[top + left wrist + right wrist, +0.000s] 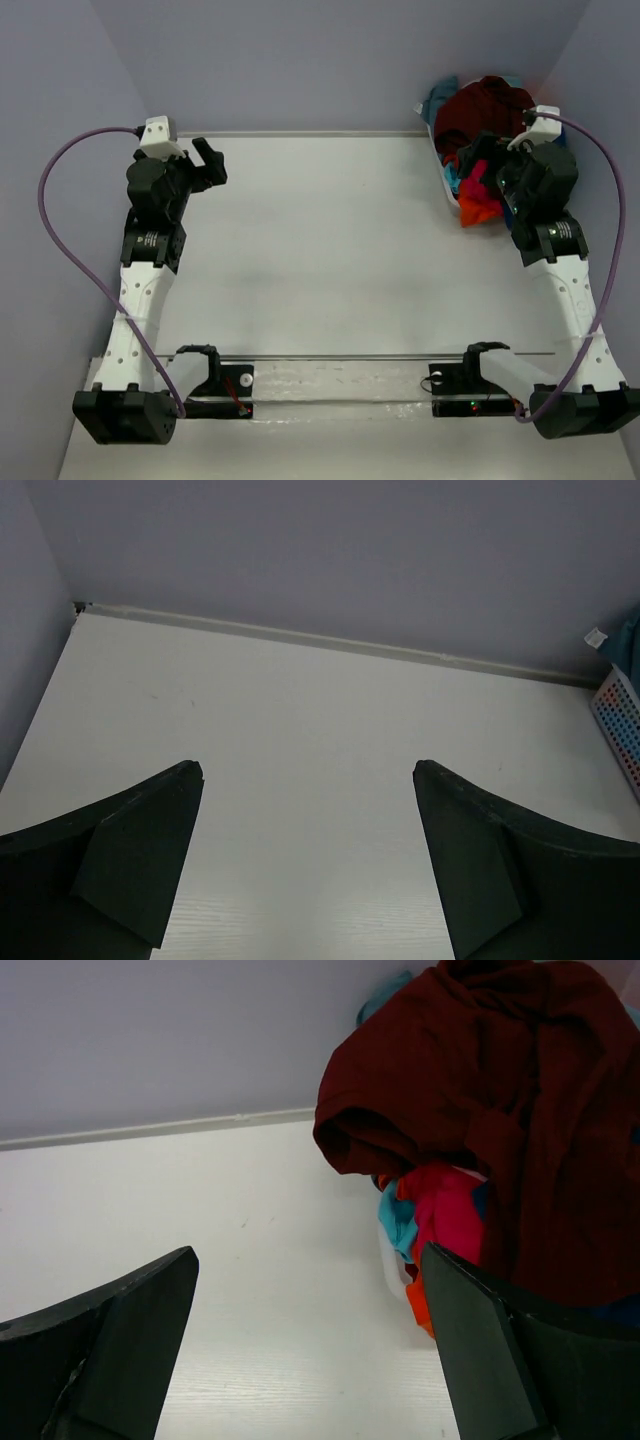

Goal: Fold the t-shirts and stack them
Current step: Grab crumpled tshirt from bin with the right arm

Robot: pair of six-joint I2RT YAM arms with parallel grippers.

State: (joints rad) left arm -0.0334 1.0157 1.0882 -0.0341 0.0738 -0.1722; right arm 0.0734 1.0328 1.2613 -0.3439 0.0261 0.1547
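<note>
White tabletop lay below the left gripper and right gripper, both with fingers apart and empty. The dark maroon cloth t-shirt looked limp and light, best pinched at its bunched overhanging fold.

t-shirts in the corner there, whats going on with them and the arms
Nothing is being handled yet. The t-shirts sit heaped in a white basket at the far right corner of the table, the maroon one on top. The right pincer is open and near the heap, holding nothing. The left pincer is open over the table at the far left, also holding nothing. No shirt is laid out or folded.
</note>
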